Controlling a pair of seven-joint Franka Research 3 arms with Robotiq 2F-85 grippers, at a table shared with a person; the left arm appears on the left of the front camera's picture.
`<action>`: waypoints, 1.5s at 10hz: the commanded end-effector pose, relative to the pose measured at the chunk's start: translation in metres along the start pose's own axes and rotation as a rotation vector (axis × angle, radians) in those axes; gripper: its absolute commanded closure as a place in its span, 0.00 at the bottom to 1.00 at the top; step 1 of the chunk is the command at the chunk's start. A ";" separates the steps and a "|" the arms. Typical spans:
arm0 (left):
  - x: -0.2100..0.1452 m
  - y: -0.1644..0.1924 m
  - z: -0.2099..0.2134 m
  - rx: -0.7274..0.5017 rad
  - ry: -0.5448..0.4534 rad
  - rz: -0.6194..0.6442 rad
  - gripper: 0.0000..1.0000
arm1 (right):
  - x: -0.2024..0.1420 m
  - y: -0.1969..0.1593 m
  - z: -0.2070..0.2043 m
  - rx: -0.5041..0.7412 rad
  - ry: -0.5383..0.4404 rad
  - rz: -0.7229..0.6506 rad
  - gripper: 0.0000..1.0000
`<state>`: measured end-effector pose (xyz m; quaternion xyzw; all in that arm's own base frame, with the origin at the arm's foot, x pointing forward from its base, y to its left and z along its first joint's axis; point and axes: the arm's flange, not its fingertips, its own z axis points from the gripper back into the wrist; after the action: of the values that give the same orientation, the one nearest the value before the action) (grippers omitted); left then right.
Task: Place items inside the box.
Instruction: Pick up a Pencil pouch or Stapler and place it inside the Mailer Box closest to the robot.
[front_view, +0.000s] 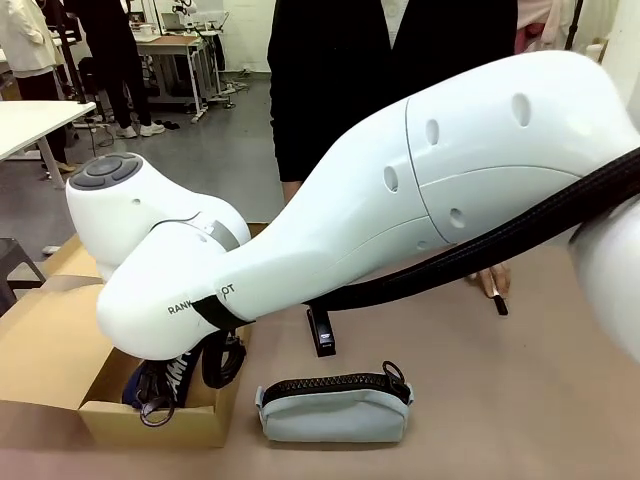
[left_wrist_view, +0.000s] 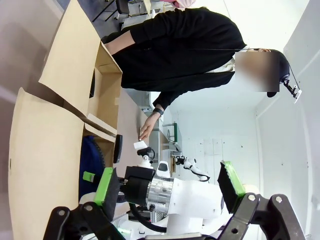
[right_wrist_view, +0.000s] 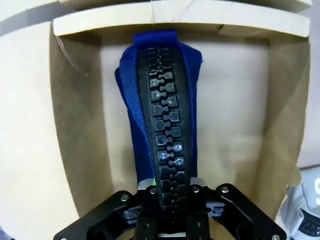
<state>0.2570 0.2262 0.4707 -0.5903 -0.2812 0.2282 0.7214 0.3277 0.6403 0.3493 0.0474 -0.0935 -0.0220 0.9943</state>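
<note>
Navy blue pouch (right_wrist_view: 162, 125): hung down inside the box (right_wrist_view: 75, 130), long side running from the near wall toward the far wall, chunky black zipper facing the right wrist camera; showed as a dark blue shape low in the box's opening in the front view.
Look of it: soft cloth, deep blue, a folded blue tab at the far end, coarse black zipper teeth closed along the whole length.
Right hand (right_wrist_view: 170, 195): clamped on the near end of the zipper strip, fingers pressed together over the teeth; not yet let go.
Progress: judged as early. One item was down in the box but not released; nothing else could be made out beneath or beside it there.
Left to do: lay on the tabletop (front_view: 520, 400) outside the box were the pale grey-blue pouch (front_view: 333, 412), just beside the box's front corner, and a black stapler (front_view: 320, 332) a little farther back.
Other items: could not be told from these views.
Left hand (left_wrist_view: 167, 182): wide open, green pads well apart, nothing between them, held off to the side of the box flaps.
Person's hand (left_wrist_view: 147, 127): rested at the far side of the tabletop, near a small white card (left_wrist_view: 140, 145).
</note>
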 end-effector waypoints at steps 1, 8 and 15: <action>-0.002 0.000 0.000 -0.021 -0.005 -0.018 0.00 | -0.002 -0.001 0.002 0.023 0.015 0.012 0.93; -0.002 0.000 0.000 -0.021 -0.005 -0.018 0.00 | 0.001 -0.005 0.015 0.057 0.019 0.032 0.14; -0.002 0.000 0.000 -0.021 -0.005 -0.018 0.00 | -0.019 -0.013 0.084 0.039 0.133 0.218 0.00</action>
<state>0.2569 0.2262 0.4708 -0.5903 -0.2813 0.2281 0.7214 0.3046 0.6345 0.4144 0.0664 -0.0760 0.0390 0.9941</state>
